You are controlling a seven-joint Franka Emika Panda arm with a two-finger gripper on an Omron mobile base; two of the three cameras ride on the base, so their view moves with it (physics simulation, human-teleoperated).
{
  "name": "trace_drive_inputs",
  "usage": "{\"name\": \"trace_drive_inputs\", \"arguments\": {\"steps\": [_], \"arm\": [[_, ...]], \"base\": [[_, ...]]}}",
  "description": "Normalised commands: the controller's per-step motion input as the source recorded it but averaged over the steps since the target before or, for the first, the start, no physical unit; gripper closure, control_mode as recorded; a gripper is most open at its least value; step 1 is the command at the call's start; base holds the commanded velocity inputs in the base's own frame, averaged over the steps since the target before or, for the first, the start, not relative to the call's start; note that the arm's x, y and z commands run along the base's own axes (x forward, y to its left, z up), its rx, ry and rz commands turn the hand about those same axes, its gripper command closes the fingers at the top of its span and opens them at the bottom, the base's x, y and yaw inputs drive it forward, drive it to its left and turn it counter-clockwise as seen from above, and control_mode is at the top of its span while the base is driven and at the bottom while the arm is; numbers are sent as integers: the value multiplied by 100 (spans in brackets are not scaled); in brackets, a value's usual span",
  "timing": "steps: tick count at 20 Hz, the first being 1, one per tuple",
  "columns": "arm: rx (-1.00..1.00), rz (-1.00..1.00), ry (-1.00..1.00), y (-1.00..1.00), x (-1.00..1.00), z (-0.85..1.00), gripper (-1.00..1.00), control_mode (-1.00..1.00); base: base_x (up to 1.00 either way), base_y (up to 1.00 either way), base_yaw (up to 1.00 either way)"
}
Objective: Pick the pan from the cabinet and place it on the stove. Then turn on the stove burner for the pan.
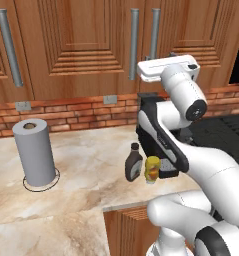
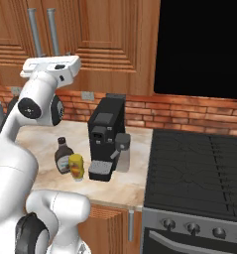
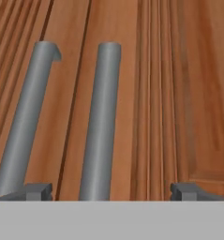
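gripper [image 3: 111, 191] wide open, empty, facing the shut cabinet [image 1: 86, 45] doors. right door's handle bar [image 3: 100, 122] sits between the fingertips, nearer the left one, long axis vertical. pan presumably inside, stove [image 2: 199, 171] off right.
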Motion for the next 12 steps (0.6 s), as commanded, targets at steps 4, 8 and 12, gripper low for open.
{"name": "trace_drive_inputs", "arguments": {"steps": [4, 8, 12], "arm": [[0, 0, -1, 0, 9, 0, -100, -100], [0, -2, 0, 11, 15, 0, -100, -100], [0, -8, 0, 27, 17, 0, -100, -100]], "base": [[0, 0, 0], [0, 0, 0], [0, 0, 0]]}}
